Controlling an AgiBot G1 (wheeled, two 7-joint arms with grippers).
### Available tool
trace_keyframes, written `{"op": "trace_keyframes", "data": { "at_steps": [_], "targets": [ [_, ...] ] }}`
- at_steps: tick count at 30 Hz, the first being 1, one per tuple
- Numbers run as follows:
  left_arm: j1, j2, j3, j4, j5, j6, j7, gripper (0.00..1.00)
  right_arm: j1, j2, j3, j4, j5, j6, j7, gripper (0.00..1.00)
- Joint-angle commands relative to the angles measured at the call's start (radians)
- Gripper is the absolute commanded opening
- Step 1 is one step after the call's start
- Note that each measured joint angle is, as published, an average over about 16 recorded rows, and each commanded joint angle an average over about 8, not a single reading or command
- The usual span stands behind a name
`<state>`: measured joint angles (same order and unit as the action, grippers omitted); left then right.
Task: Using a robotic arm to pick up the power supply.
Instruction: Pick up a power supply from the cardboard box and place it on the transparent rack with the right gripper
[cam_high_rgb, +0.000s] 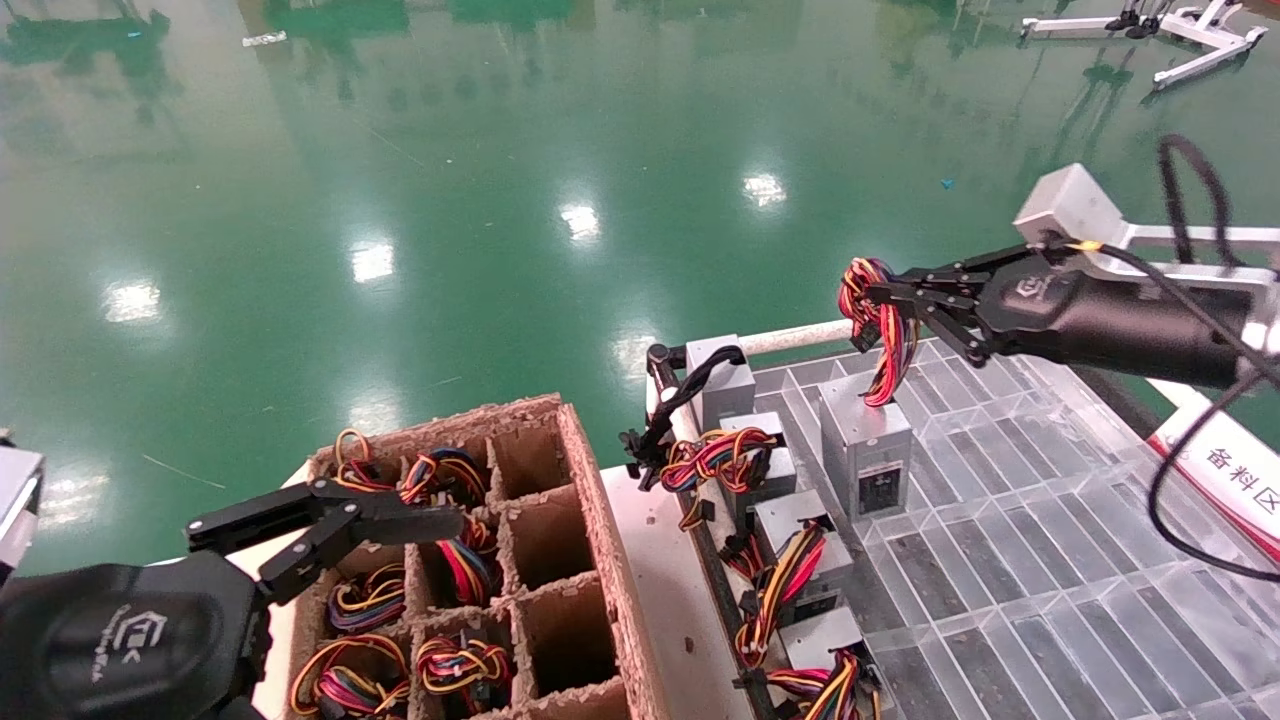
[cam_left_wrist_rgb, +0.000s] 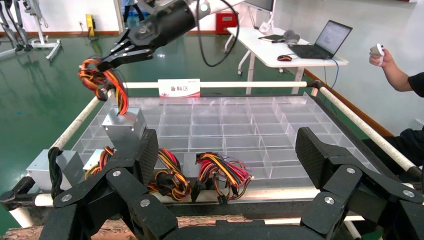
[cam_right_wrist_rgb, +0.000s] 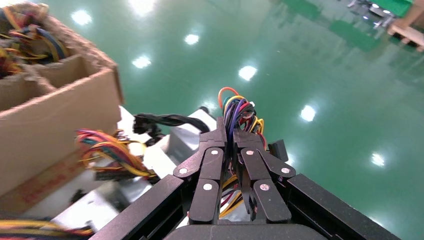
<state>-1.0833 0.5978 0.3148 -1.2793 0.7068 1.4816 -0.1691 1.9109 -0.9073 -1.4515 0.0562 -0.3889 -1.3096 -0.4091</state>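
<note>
Five grey power supplies (cam_high_rgb: 865, 445) show on the clear tray (cam_high_rgb: 1050, 560), plus two arms.

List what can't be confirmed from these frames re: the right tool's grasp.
- Power supply lifted or resting on the clear tray: its base isn't readable in head view.
- Right tool is shut on the wire bundle; right wrist view hides most of the power supply behind its fingers.
- Cardboard crate: cell bottoms in shadow.
- Left tool: open, idle over the crate.

Right gripper (cam_high_rgb: 868, 302) pinched closed, high; left gripper (cam_high_rgb: 440, 518) apparently open, lower.
</note>
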Motion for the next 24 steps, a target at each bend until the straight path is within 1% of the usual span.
{"op": "trace_keyframes", "data": {
  "at_steps": [1, 12, 24],
  "targets": [
    [0.0, 0.0, 0.0, 0.0, 0.0, 0.0, 0.0, 1.0, 0.0, -0.026, 0.0, -0.018, 0.0, 0.028, -0.008, 0.0],
    [0.0, 0.0, 0.0, 0.0, 0.0, 0.0, 0.0, 1.0, 0.001, -0.128, 0.008, -0.056, 0.011, 0.159, -0.008, 0.0],
    [0.0, 0.0, 0.001, 0.0, -0.001, 0.0, 0.0, 1.0, -0.003, -0.246, -0.008, -0.063, -0.013, 0.297, -0.004, 0.0]
  ]
}}
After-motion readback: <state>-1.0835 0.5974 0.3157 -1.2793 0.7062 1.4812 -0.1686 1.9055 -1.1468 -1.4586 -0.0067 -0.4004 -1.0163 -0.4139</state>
